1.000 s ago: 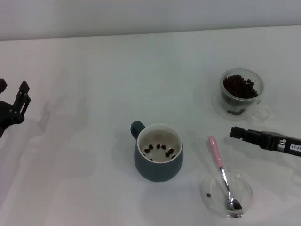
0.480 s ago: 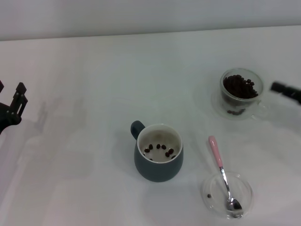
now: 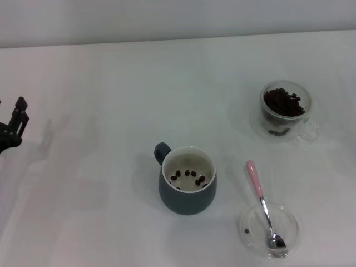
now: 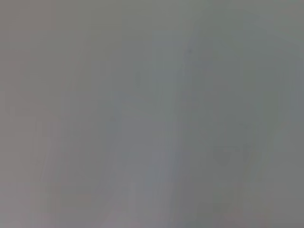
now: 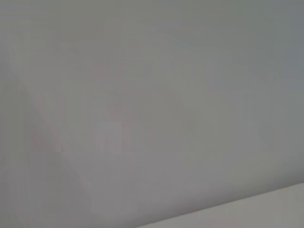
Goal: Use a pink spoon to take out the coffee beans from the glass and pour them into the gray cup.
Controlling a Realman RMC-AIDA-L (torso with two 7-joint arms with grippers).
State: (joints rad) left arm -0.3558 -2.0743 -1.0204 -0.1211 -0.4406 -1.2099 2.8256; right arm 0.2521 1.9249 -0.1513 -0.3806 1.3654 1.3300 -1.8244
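Observation:
The pink spoon [image 3: 259, 190] lies on the table at the front right, its metal bowl resting in a shallow clear glass dish [image 3: 290, 231] and its pink handle pointing away from me. The gray cup [image 3: 188, 181] stands at the front centre with several coffee beans [image 3: 188, 176] inside. The glass [image 3: 285, 109] stands at the back right, holding many coffee beans [image 3: 283, 103]. My left gripper [image 3: 12, 125] is at the far left edge, far from everything. My right gripper is out of view. Both wrist views show only a blank pale surface.
One or two stray beans [image 3: 247, 231] lie in the clear dish. The white table [image 3: 111, 83] runs back to a pale wall.
My right gripper drew back from beside the spoon, passed the glass and left the view on the right. My left gripper slid further left. The spoon, cup and glass have not moved.

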